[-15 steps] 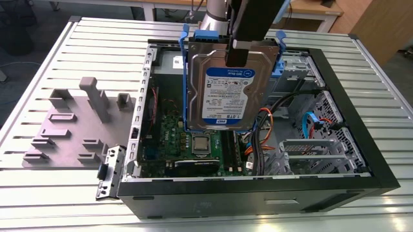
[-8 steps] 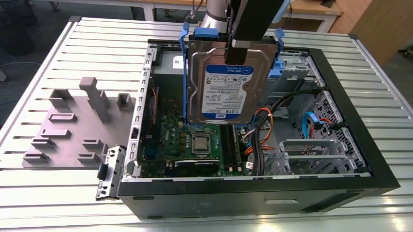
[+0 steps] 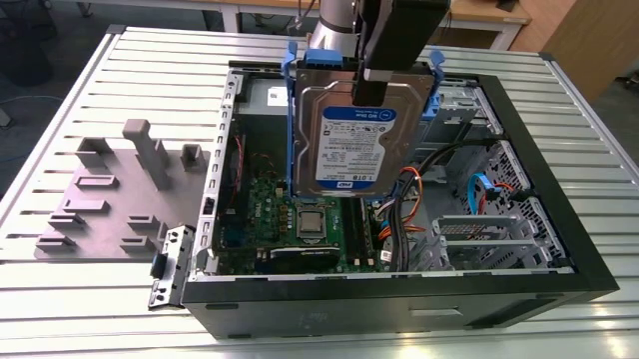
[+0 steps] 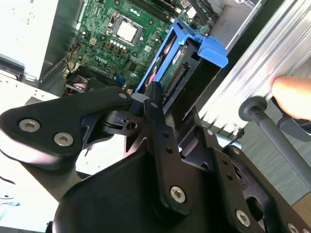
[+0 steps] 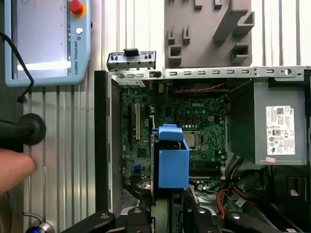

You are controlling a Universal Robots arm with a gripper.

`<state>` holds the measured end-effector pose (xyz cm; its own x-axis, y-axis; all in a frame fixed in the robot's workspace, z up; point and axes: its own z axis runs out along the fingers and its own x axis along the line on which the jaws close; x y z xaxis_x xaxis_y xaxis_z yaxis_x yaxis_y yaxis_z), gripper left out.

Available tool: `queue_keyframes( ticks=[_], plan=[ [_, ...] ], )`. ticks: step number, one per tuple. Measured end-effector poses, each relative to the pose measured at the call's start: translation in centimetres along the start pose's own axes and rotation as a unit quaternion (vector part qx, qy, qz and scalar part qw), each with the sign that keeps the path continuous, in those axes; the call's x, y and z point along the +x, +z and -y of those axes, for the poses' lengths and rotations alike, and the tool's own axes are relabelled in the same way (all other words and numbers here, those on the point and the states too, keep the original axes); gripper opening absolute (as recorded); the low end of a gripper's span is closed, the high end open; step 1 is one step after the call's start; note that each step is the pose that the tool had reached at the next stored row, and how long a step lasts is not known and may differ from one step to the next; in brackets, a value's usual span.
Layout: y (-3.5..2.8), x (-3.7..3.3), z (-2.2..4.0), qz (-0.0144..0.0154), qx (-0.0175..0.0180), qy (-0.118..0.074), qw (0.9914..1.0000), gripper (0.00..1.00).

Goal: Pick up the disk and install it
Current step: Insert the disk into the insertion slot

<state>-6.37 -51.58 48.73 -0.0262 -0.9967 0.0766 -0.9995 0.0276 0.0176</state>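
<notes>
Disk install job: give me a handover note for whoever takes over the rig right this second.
Gripper: shut on the disk, gripping near its top edge.
Disk: held upright, lifted over the open computer case, above the motherboard.
Done: pickup.
Left: install; the disk sits in no bay yet.
Note: a person's hand is on the table beside the case.

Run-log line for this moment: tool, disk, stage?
tool: shut on disk | disk: held upright, label toward exterior camera | where: over motherboard of open computer case | install: not done
</notes>
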Motion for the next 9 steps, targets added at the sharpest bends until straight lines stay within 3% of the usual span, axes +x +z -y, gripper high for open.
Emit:
queue_keyframes(
  ticks=[5, 9],
  plan=[
    [0.15, 0.19, 0.70, -0.0001, -0.0001, 0.000, 1.00000, 0.35],
    [0.26, 0.30, 1.97, 0.0000, 0.0000, 0.000, 1.00000, 0.35]
  ],
)
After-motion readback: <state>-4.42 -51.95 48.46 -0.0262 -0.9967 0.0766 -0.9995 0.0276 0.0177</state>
